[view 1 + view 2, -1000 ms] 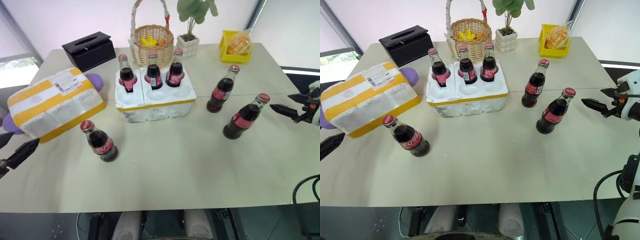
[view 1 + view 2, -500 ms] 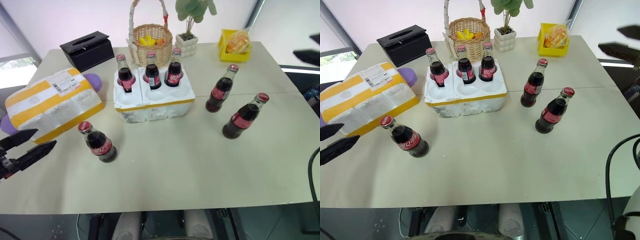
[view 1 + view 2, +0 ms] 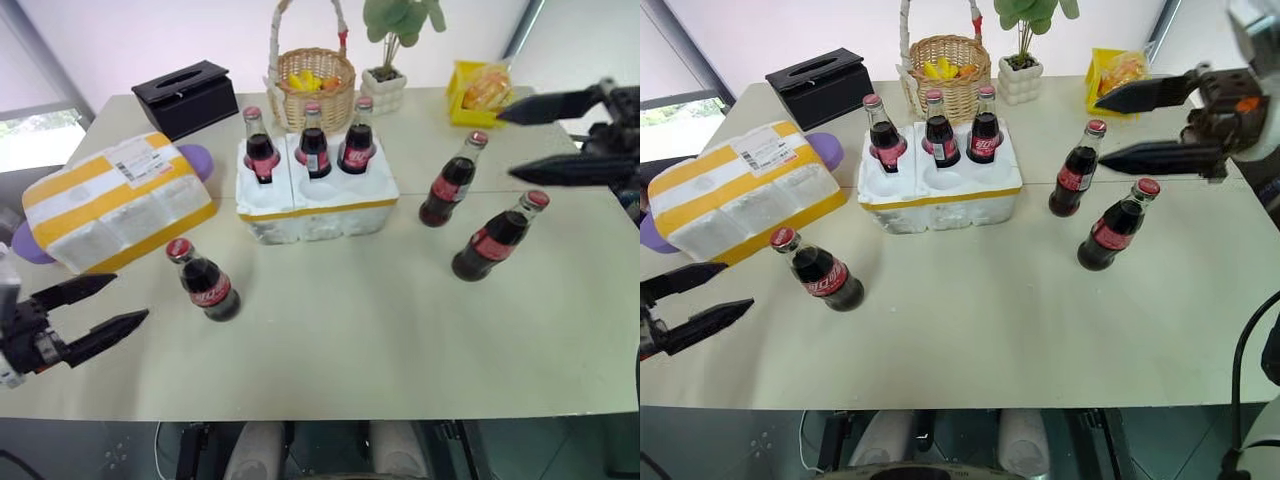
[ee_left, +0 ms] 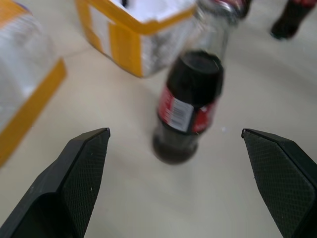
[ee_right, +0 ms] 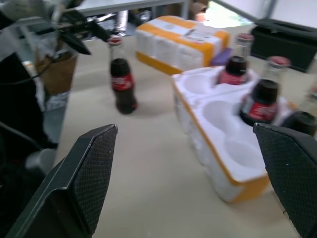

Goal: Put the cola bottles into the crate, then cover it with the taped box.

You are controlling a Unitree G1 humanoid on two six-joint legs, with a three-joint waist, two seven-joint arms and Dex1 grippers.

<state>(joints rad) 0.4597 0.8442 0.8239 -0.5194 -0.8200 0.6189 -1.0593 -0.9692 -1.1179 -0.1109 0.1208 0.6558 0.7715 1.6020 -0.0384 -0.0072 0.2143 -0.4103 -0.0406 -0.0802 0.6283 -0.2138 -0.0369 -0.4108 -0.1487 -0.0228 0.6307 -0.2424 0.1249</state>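
The white foam crate (image 3: 310,226) sits mid-table with three cola bottles (image 3: 313,151) upright in its back wells and its front wells empty. One loose bottle (image 3: 206,284) stands at the front left, and two more (image 3: 447,183) (image 3: 494,239) stand to the right of the crate. The taped box (image 3: 115,205) lies at the left. My left gripper (image 3: 126,300) is open, low at the left, pointing at the loose bottle (image 4: 190,109), a short way from it. My right gripper (image 3: 506,145) is open, raised above the two right bottles and pointing left.
Along the far edge stand a black tissue box (image 3: 186,94), a wicker basket (image 3: 312,82), a potted plant (image 3: 386,88) and a yellow tray (image 3: 480,90). A purple object (image 3: 196,160) lies behind the taped box. Bare tabletop lies in front of the crate.
My right gripper has risen and swung in from the table's right edge, now pointing left over the two right bottles. My left gripper has moved right, toward the front-left bottle.
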